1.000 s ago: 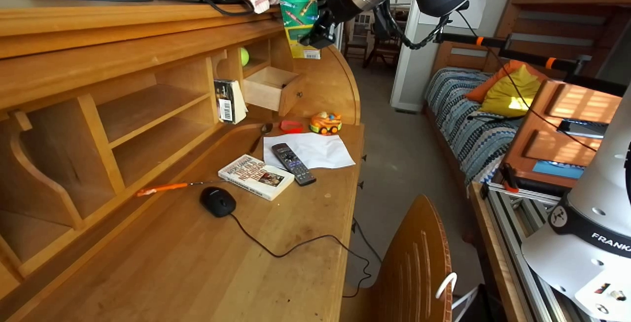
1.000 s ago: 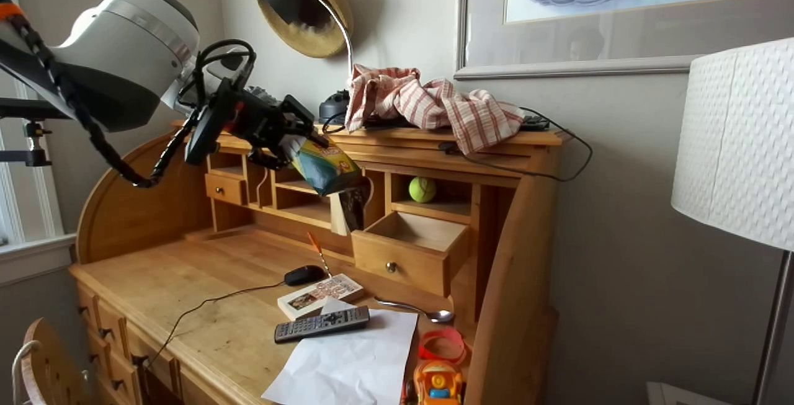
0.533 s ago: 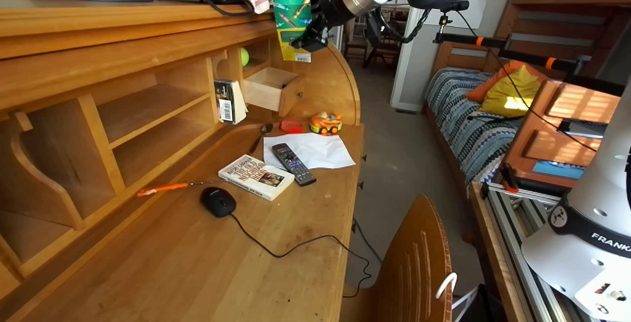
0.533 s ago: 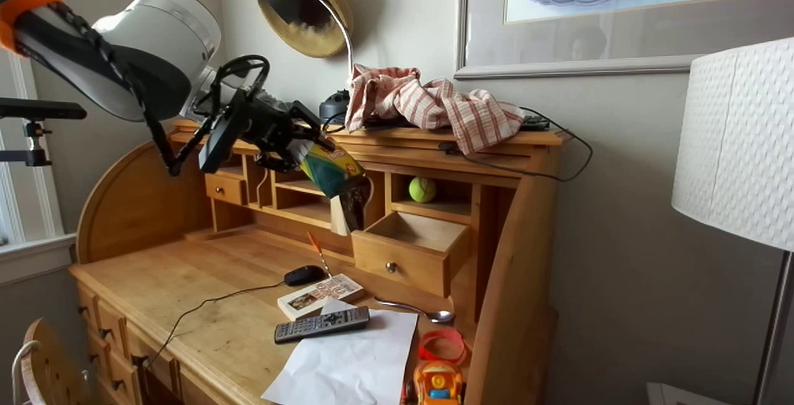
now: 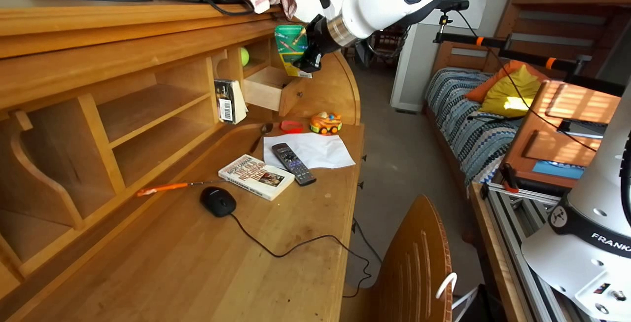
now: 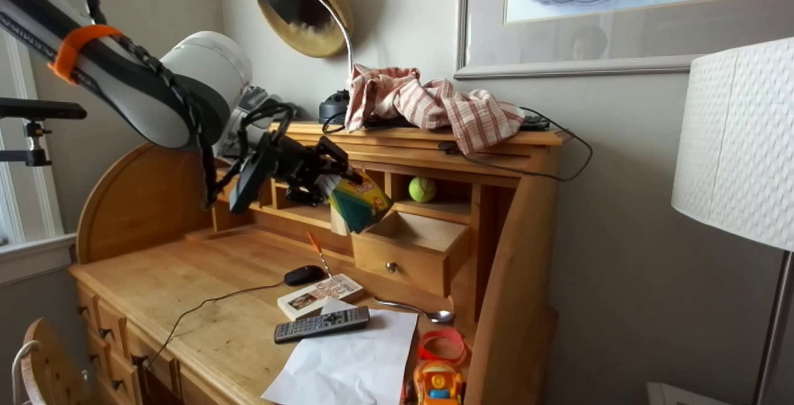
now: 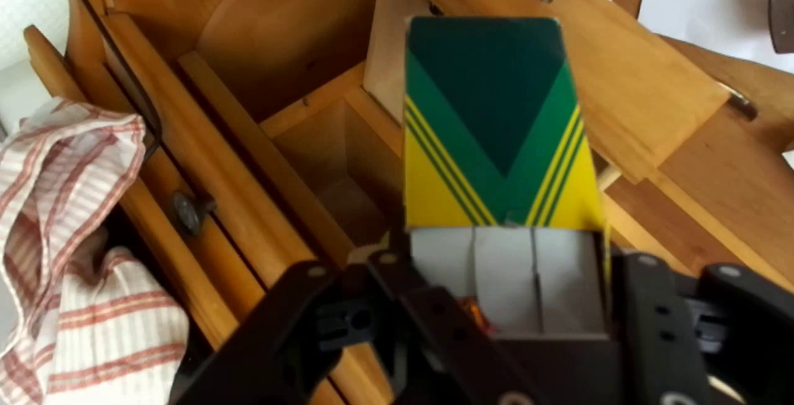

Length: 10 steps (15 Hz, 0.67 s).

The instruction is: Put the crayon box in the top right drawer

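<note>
Nearly there: drawer [image 6: 415, 270] open, crayon box [image 6: 361, 201] held.
Our fingers [image 7: 651, 306] clamp its sides; placing remains, above the tabletop's [image 6: 229, 268] back-right corner.

The end effector [image 5: 304, 45] holds the tilted crayon box [image 5: 288, 46] near the pulled-out drawer [image 5: 263, 91].

Wood desk [image 6: 205, 271] stands by grey wall [image 6: 620, 132], window [image 6: 9, 213] and lamp [image 6: 738, 144] on opposite sides, chair [image 5: 414, 263] alongside, bed [image 5: 458, 115] across floor [image 5: 394, 159].
</note>
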Available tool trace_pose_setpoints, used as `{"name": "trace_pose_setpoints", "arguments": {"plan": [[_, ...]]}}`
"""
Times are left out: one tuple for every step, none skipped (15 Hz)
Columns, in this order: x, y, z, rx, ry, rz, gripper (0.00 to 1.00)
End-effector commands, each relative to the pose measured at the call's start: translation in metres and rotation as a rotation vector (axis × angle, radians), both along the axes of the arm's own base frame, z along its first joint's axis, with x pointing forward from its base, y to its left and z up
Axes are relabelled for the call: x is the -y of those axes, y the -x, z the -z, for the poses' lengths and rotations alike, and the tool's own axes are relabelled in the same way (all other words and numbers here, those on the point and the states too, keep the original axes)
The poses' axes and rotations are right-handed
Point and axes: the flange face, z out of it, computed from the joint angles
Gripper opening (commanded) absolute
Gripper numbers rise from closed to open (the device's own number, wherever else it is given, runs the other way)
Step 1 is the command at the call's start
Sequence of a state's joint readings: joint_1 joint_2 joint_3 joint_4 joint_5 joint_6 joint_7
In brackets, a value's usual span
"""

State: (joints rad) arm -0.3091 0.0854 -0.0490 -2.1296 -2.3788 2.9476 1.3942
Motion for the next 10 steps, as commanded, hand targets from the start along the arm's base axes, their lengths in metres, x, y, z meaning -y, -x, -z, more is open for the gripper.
{"name": "trace_pose_setpoints", "arguments": {"plan": [[0.021,-0.014,0.02,0.0,0.0,0.053,0.34],[0.009,-0.006,0.013,-0.005,-0.003,0.025,0.59],[0.014,-0.009,0.02,-0.011,-0.001,0.035,0.59],[0.016,-0.01,0.024,-0.016,0.0,0.04,0.34],[0.014,-0.011,0.021,-0.018,-0.007,0.02,0.34],[0.014,-0.011,0.015,-0.022,-0.008,0.007,0.34],[0.014,-0.011,0.009,-0.016,0.002,0.003,0.34],[0.013,-0.012,0.004,-0.011,0.004,-0.003,0.34],[0.013,-0.015,0.0,-0.004,0.007,-0.022,0.34],[0.013,-0.021,-0.003,0.01,0.016,-0.032,0.34]]}}
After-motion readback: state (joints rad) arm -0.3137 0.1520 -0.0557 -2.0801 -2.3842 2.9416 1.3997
